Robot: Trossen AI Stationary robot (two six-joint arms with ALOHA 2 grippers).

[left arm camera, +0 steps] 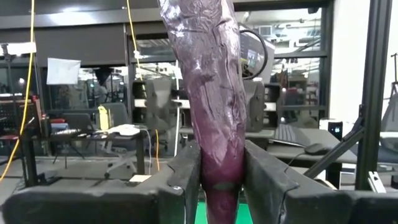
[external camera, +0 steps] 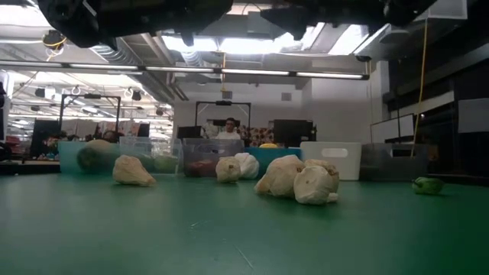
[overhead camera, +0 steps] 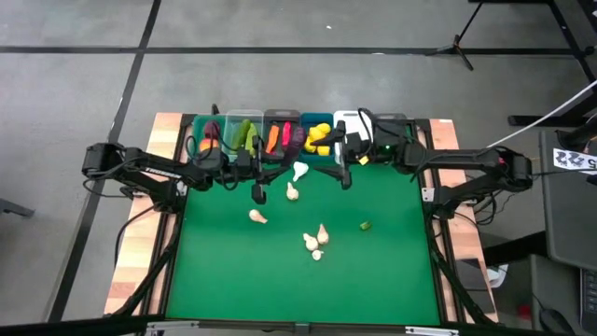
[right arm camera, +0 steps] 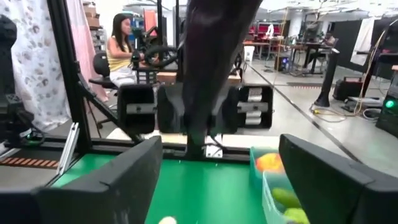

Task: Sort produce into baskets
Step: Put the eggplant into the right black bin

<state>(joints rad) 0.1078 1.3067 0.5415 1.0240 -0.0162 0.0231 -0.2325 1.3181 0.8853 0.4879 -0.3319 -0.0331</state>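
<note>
Overhead, two dark arms are reaching in over a green table [overhead camera: 298,280] toward a row of bins [overhead camera: 280,126] along its far edge. Left gripper [left arm camera: 221,177] is hovering near the bins, its fingers [left arm camera: 186,180] clamping a long purple eggplant [left arm camera: 211,93] that is standing upright between them. Right gripper [right arm camera: 217,180] is hanging beside the white bin [overhead camera: 347,121], its jaws spread wide and holding nothing. Several whitish garlic pieces [overhead camera: 315,241] are lying loose mid-table, with one small green item [overhead camera: 365,225] sitting apart toward the right.
</note>
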